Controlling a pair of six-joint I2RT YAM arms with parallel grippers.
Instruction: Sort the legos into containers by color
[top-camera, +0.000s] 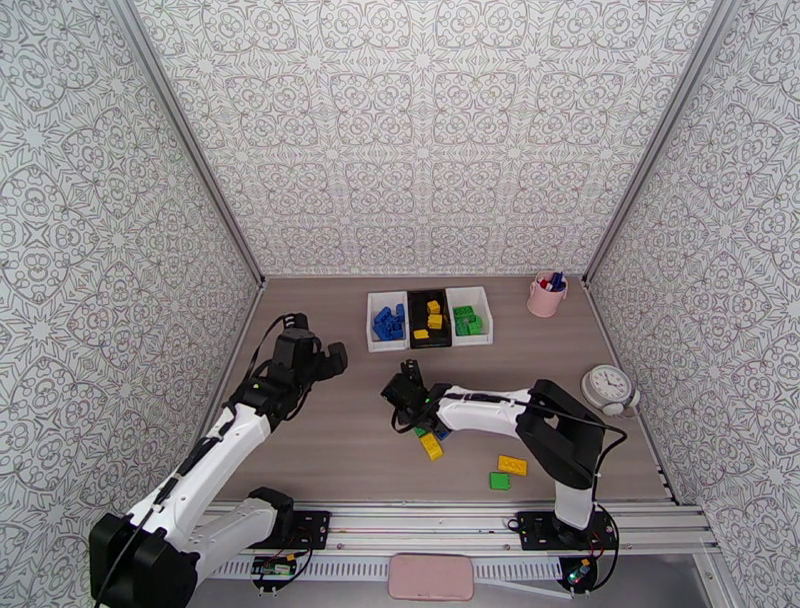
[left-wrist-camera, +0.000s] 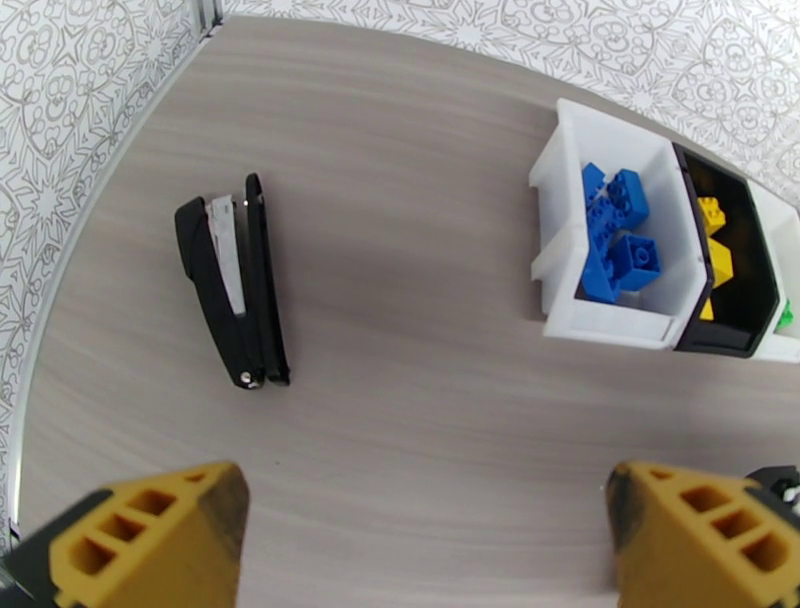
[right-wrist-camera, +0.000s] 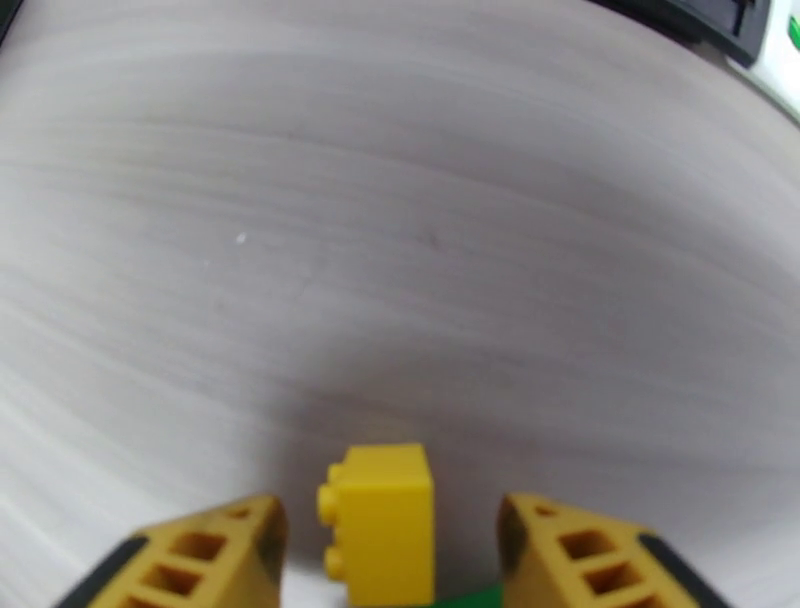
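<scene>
Three containers stand in a row at the back: a white one (top-camera: 374, 340) (left-wrist-camera: 600, 318) holding blue legos (top-camera: 388, 321) (left-wrist-camera: 618, 240), a black one (top-camera: 430, 343) (left-wrist-camera: 722, 338) holding yellow legos (top-camera: 433, 319) (left-wrist-camera: 715, 262), and a white one (top-camera: 487, 318) holding green legos (top-camera: 467, 320). My right gripper (top-camera: 408, 392) (right-wrist-camera: 392, 560) is low over the table. Its open fingers (right-wrist-camera: 210, 560) stand on either side of a yellow lego (right-wrist-camera: 382, 522), with a gap on each side. Loose legos lie nearby: yellow (top-camera: 431, 446), yellow (top-camera: 512, 465), green (top-camera: 499, 481). My left gripper (top-camera: 318, 342) (left-wrist-camera: 425, 540) hangs open, holding nothing.
A black stapler (left-wrist-camera: 235, 295) lies on the table left of the bins. A pink pen cup (top-camera: 546, 295) stands at the back right. A white clock (top-camera: 608, 388) rests near the right wall. Patterned walls enclose the table.
</scene>
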